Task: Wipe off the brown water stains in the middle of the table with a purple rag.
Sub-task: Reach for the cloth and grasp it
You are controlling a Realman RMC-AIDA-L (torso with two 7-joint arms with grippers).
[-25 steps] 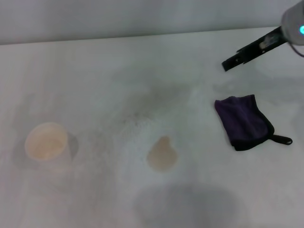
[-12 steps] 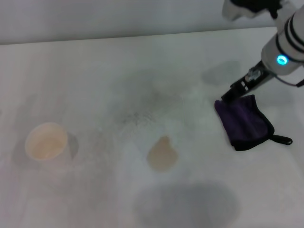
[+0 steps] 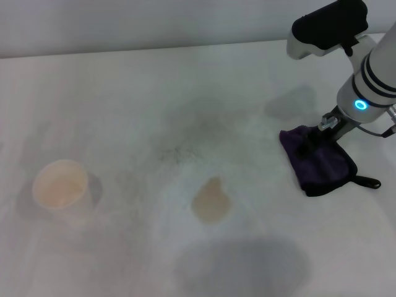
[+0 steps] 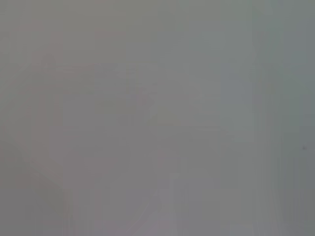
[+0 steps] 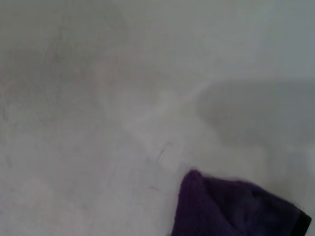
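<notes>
The purple rag point(image 3: 322, 162) lies flat on the right side of the table point(image 3: 124, 105), its black loop pointing right. My right gripper point(image 3: 312, 141) has come down from the upper right and rests on the rag's far left part. A corner of the purple rag point(image 5: 231, 209) also shows in the right wrist view, with bare table beyond it. The brown water stains point(image 3: 211, 202) form one small tan puddle in the middle of the table, well to the left of the rag. My left gripper is out of view, and the left wrist view shows only plain grey.
A pale cup point(image 3: 60, 185) stands at the left of the table. Faint grey speckled smudges point(image 3: 179, 151) lie behind the puddle. The table's far edge runs along the top of the head view.
My right arm has swung in from the upper right corner and lowered its gripper onto the rag's far left part. The rag, puddle and cup have stayed put.
</notes>
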